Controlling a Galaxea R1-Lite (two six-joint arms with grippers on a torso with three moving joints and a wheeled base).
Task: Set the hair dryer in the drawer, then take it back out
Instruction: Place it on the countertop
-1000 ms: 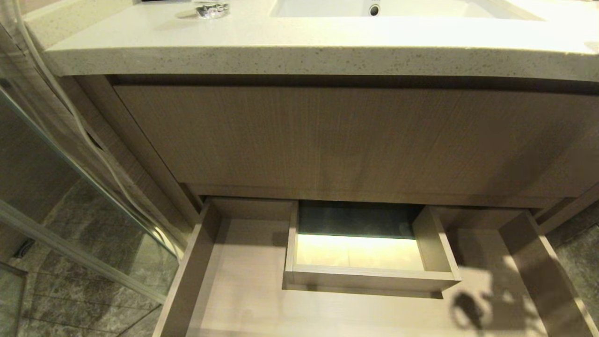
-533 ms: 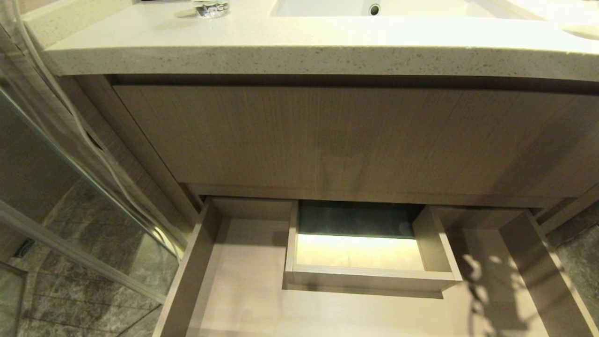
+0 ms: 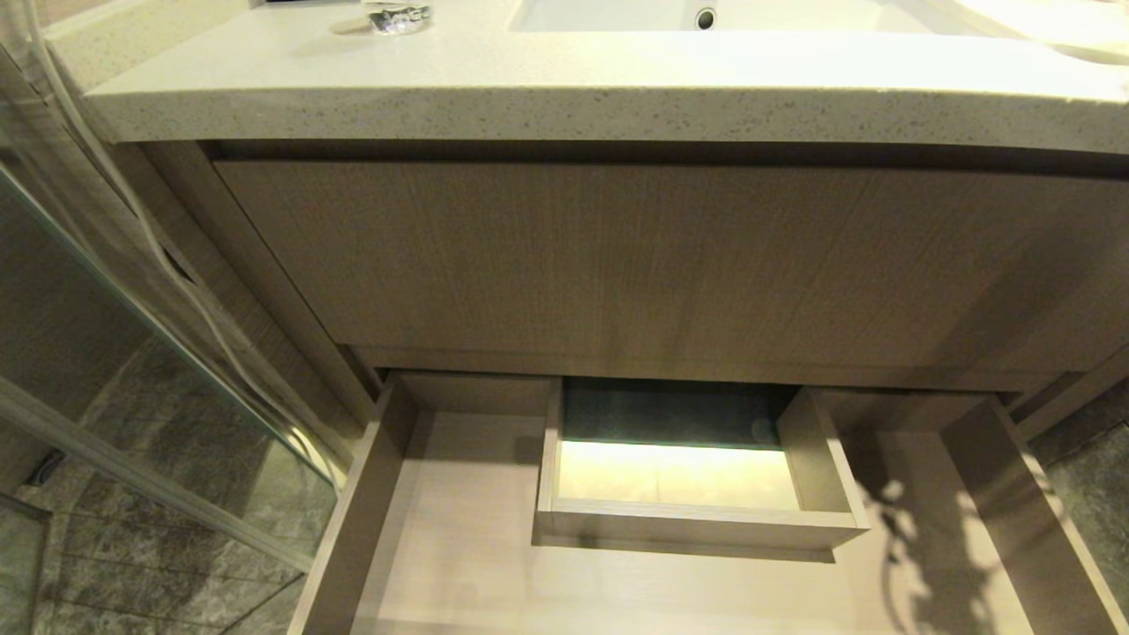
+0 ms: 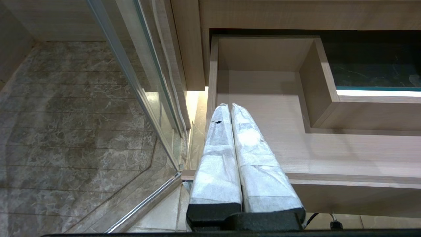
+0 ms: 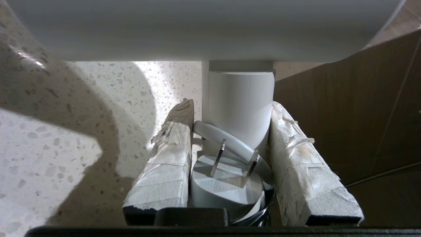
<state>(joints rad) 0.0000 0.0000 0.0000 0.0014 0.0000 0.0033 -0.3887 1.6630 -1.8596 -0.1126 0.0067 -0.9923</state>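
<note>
The right gripper [image 5: 230, 115] clamps its tape-wrapped, frayed fingers [image 5: 166, 164] on the smooth round handle of the hair dryer [image 5: 240, 102], with the glossy white barrel crossing above and the two-pin plug [image 5: 227, 184] and cord tucked between the pads. Only the right wrist view shows this; beneath the dryer lies the speckled stone countertop [image 5: 49, 148].

The left gripper [image 4: 230, 108], its wrapped fingers pressed together and holding nothing, hangs at the drawer's near left corner beside the glass shower panel [image 4: 131, 82]; only the left wrist view shows it.

In the head view no arm appears. The drawer [image 3: 459, 547] stands pulled out at 6 o'clock, pale wood grain, flat-bottomed, with a boxed cut-out [image 3: 697, 520] at its middle. Beyond it, toward 12 o'clock, rise the taller wood-grain front [image 3: 617, 256] and the countertop edge, with the sink [image 3: 706, 16].
</note>
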